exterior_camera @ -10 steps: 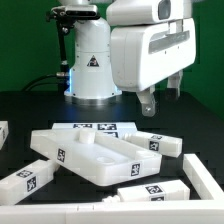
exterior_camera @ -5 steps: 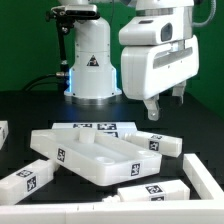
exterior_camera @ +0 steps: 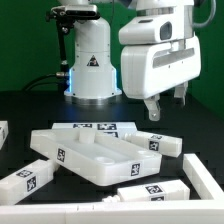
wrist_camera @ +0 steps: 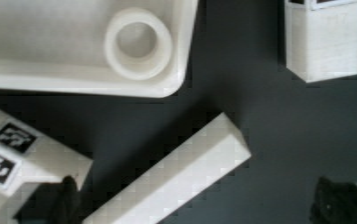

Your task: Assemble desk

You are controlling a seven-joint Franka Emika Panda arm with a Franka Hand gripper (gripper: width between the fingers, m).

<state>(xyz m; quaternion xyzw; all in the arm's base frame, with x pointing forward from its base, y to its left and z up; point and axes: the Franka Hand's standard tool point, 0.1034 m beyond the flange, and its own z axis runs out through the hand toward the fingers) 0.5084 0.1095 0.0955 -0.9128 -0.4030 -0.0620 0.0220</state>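
white plastic makes up the desk kit spread over the dark table (exterior_camera: pixel 30 108). the desk panel (exterior_camera: pixel 92 155), large, flat and rimmed, lies low in the middle of the exterior view, its hollow side up and square tags on its rim. one leg (exterior_camera: pixel 28 178) lies near the panel's front corner on the exterior view's left, a second leg (exterior_camera: pixel 150 192) lies in front of the panel, a third leg (exterior_camera: pixel 163 144) lies just beside the panel's far edge on the exterior view's right, and a fourth leg (exterior_camera: pixel 205 178) sits at the left border. behind the panel the marker board (exterior_camera: pixel 100 127) lies flat on the table, and the robot base (exterior_camera: pixel 90 60) stands beyond it. the gripper (exterior_camera: pixel 168 103) hangs in the air on the exterior view's right, above the third leg and well clear of every part; its jaws stand wide apart with nothing between them. the wrist view looks down on a corner of the panel with its round socket (wrist_camera: pixel 136 45), a short white block (wrist_camera: pixel 328 45) lying apart from it across bare table, and a long white block (wrist_camera: pixel 184 180) lying slantwise between the two dark fingertips (wrist_camera: pixel 50 200); which legs these blocks are i cannot tell.
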